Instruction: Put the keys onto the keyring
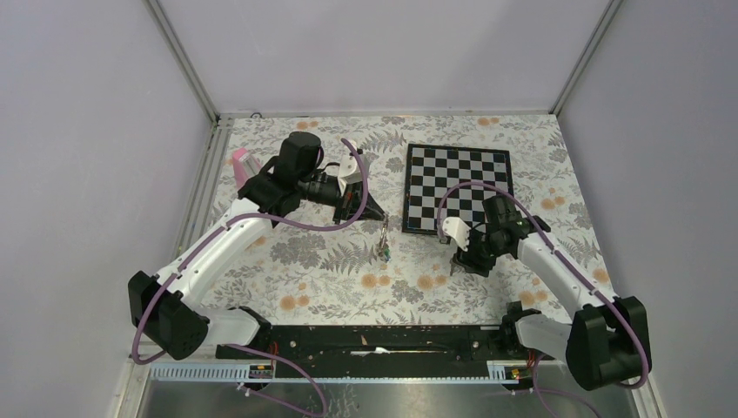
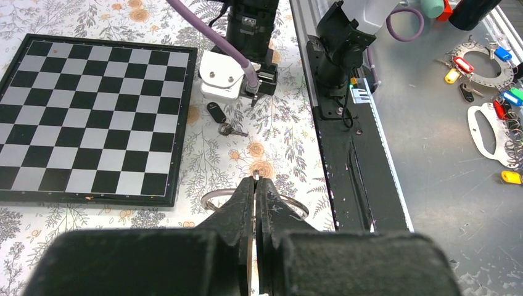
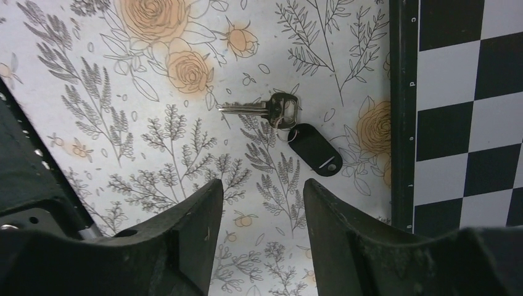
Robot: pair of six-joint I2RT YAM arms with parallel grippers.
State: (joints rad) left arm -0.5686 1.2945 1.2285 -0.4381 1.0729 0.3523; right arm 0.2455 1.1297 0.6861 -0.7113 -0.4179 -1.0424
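My left gripper (image 2: pixel 255 180) is shut on the thin silver wire of the keyring (image 2: pixel 213 197), whose loop shows on both sides of the fingers. In the top view the keyring (image 1: pixel 383 240) hangs from the left gripper (image 1: pixel 379 218) above the floral cloth, with small tags at its lower end. The silver key (image 3: pixel 266 108) and its black tag (image 3: pixel 315 150) lie together on the cloth beside the chessboard's edge. My right gripper (image 3: pixel 262 184) is open and empty just short of them, above the cloth. The left wrist view also shows the silver key (image 2: pixel 228 129) and its black tag (image 2: pixel 216 112).
A black-framed chessboard (image 1: pixel 457 187) lies flat at the right back of the table. The black base rail (image 1: pixel 374 340) runs along the near edge. In the left wrist view a grey shelf beyond the rail holds other coloured tagged keys (image 2: pixel 487 68). A pink object (image 1: pixel 242 162) stands at the left wall.
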